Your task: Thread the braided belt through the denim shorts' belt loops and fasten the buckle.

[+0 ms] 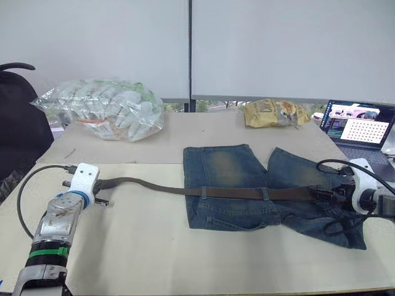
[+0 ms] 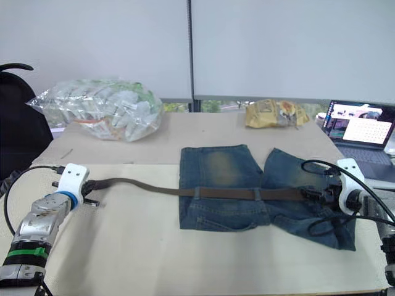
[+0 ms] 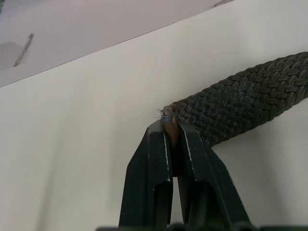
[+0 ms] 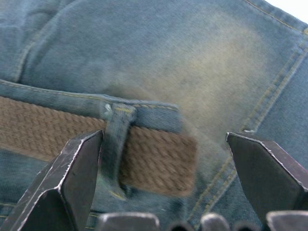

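Observation:
The denim shorts lie flat on the table, waistband toward me. The braided belt runs along the waistband under belt loops and trails left over the table. My left gripper is shut on the belt's frayed tip, just above the tabletop. My right gripper stands open over the belt's other end at the shorts' right side. In the right wrist view its fingers straddle a belt loop with the brown strap passing under it. The buckle is hidden.
A clear plastic bag of packets and a yellow snack bag lie at the table's back. An open laptop stands at the far right. A black chair is at the left edge.

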### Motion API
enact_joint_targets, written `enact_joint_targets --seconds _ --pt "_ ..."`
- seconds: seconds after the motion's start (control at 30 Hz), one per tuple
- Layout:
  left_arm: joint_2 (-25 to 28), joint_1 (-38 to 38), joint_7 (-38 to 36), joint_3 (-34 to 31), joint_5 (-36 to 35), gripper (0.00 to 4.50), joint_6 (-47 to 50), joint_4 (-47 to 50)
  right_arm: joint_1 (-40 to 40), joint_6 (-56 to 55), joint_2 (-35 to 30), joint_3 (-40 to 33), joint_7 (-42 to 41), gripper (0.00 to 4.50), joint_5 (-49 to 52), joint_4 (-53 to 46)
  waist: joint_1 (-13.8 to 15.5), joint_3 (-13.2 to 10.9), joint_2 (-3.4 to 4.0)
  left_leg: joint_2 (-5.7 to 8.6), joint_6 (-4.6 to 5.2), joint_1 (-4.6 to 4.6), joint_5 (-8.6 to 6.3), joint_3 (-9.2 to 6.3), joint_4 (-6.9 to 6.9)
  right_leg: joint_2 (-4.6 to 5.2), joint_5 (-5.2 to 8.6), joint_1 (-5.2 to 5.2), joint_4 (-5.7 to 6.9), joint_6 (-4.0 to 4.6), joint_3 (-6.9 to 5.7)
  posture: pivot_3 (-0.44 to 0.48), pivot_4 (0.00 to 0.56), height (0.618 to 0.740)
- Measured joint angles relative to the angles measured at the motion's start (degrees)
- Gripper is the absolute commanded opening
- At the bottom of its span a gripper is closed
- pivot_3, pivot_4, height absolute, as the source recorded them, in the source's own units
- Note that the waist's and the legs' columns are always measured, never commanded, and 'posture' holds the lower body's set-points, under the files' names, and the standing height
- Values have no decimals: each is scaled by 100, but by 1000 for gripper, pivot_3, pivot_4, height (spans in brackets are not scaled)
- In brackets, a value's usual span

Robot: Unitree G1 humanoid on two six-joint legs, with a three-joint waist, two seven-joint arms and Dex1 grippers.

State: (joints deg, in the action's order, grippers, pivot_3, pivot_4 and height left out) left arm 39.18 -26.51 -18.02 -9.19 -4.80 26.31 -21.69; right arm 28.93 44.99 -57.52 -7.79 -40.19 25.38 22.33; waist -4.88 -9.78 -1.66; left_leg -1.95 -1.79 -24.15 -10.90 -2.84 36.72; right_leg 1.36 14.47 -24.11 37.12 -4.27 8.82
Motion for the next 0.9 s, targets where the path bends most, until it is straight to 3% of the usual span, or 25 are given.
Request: enact_joint_targets --seconds 0.17,0.27,0.6,0.83,0.9 --pt "1 62 173 -48 36 0 24 59 135 1 94 20 -180 4480 -166 205 -52 0 0 1 0 0 0 -1 0 0 0 2 0 0 0 0 150 740" --pt "0 60 344 -119 52 0 34 39 169 21 165 17 -335 3687 -165 240 -73 0 0 0 0 0 0 -2 0 -1 0 1 2 0 0 0 150 740" --pt "-40 -11 710 -214 78 0 15 -121 127 198 336 -198 -464 271 -90 54 -54 0 -1 4 0 -3 0 -5 1 1 -11 4 1 17 -1 0 150 740" --pt "-183 -99 565 -159 72 0 -244 -123 -138 375 335 -457 -436 161 -49 -208 -9 0 -1 6 -1 -6 1 -7 2 1 -22 4 1 35 -1 0 150 740" --pt "-282 -203 554 -172 33 827 -278 -122 -254 443 335 -546 -396 161 -36 -373 23 -1 -1 6 -1 -8 1 -8 4 1 -23 4 1 36 -2 0 150 740"
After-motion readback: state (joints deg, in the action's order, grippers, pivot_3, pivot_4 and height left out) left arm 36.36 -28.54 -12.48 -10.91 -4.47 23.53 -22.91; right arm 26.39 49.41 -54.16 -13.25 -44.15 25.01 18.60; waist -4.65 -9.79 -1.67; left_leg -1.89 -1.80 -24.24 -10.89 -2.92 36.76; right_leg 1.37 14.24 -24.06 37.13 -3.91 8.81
